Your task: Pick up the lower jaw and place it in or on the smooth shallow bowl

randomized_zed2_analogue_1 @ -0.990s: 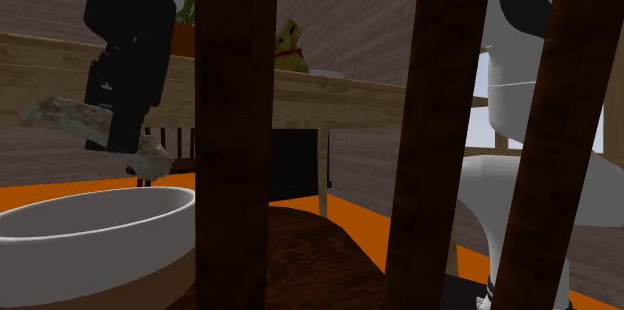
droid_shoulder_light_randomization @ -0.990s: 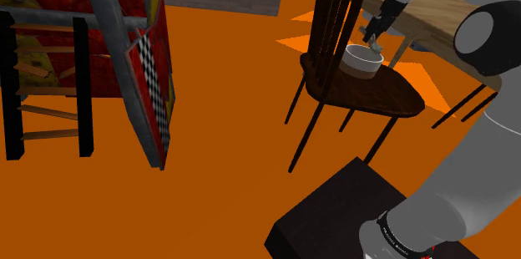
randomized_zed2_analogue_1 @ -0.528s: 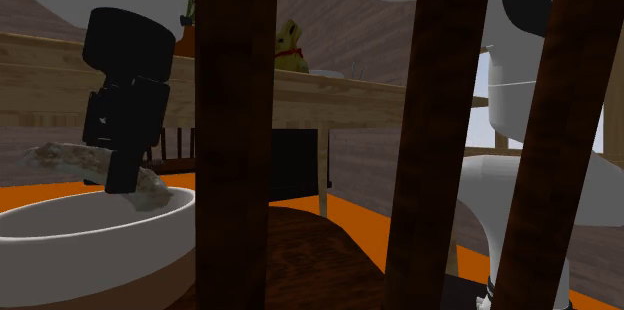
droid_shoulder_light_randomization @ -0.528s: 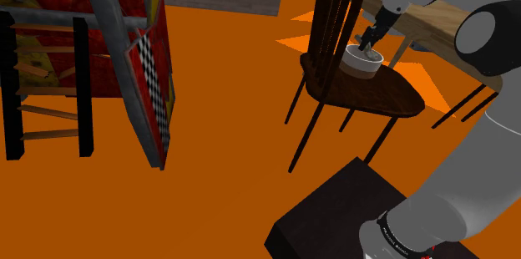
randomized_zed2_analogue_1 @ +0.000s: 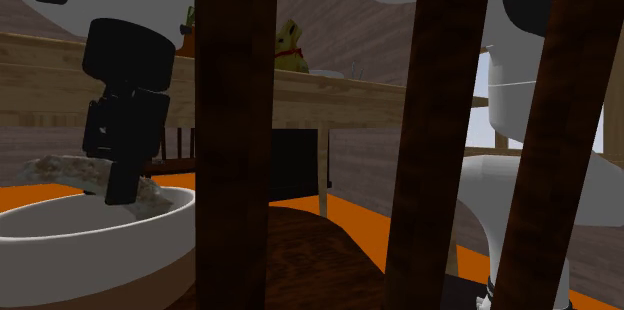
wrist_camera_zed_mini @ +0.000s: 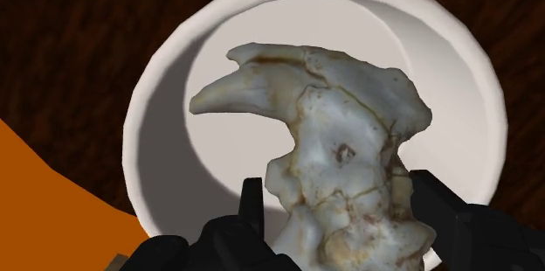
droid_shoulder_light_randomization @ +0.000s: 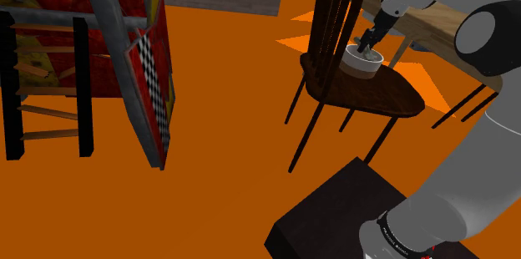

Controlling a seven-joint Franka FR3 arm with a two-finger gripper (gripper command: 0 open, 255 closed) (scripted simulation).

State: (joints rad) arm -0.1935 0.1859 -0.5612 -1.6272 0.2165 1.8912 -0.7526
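- The pincer (wrist_camera_zed_mini: 341,195) is clenched on the bone (wrist_camera_zed_mini: 336,134), and both black fingers (wrist_camera_zed_mini: 437,208) clasp its thick, knobbly end.
- The bone hangs right over the white bowl (wrist_camera_zed_mini: 133,138), with its pointed tip sticking out sideways, away from the pincer.
- From the second exterior view, the bone (randomized_zed2_analogue_1: 55,170) has dipped to rim level inside the bowl (randomized_zed2_analogue_1: 100,248). Whether it touches the bottom cannot be told.
- The bowl (droid_shoulder_light_randomization: 361,63) sits at the back edge of the chair (droid_shoulder_light_randomization: 376,94) seat, just beside the slats.
- Handling call: the bone looks stiff, rough and probably light, so slipping seems unlikely. The hairline cracks suggest it is brittle, so a gentle set-down looks safer than a drop.
- The thick end looks the best place to hold, since the thin tip could snap.
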